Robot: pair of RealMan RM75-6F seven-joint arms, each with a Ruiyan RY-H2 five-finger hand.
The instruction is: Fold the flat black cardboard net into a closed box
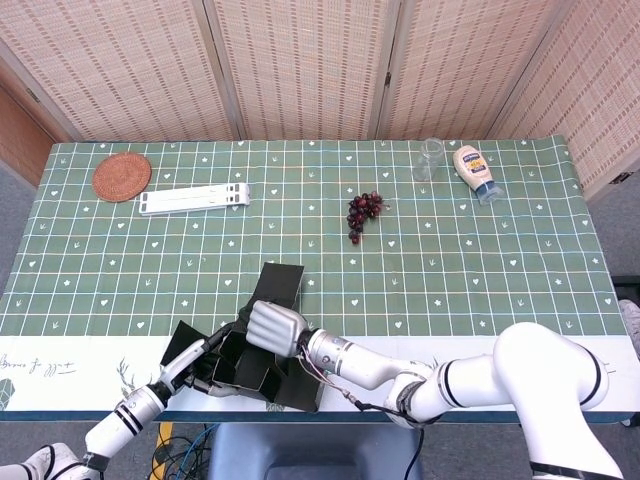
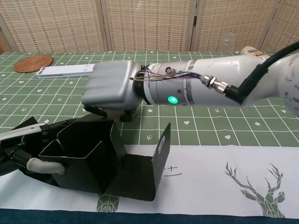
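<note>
Far to the left, at the back of the green table [image 1: 500, 270], is a round woven mat [image 1: 122, 176]. Next to it lies a flat white stand [image 1: 193, 199].

At the front edge, on the left, is my left hand [image 2: 25, 154]. It grips the left wall of the black cardboard box [image 2: 88, 156], with its fingers [image 2: 44, 164] pressed on the outside. The box sits at the near edge of the table, on the white strip with drawings. It is half folded. Its walls stand up and the top is open. One flap stands up on the right side.

My right hand [image 2: 111, 86] is over the back of the box. Its fingers curl down at the back flap, but I cannot tell if it holds the flap.

Further back sits a bunch of dark grapes [image 1: 363, 213]. Far to the right are a clear glass [image 1: 430, 159] and a squeeze bottle [image 1: 475, 172].
</note>
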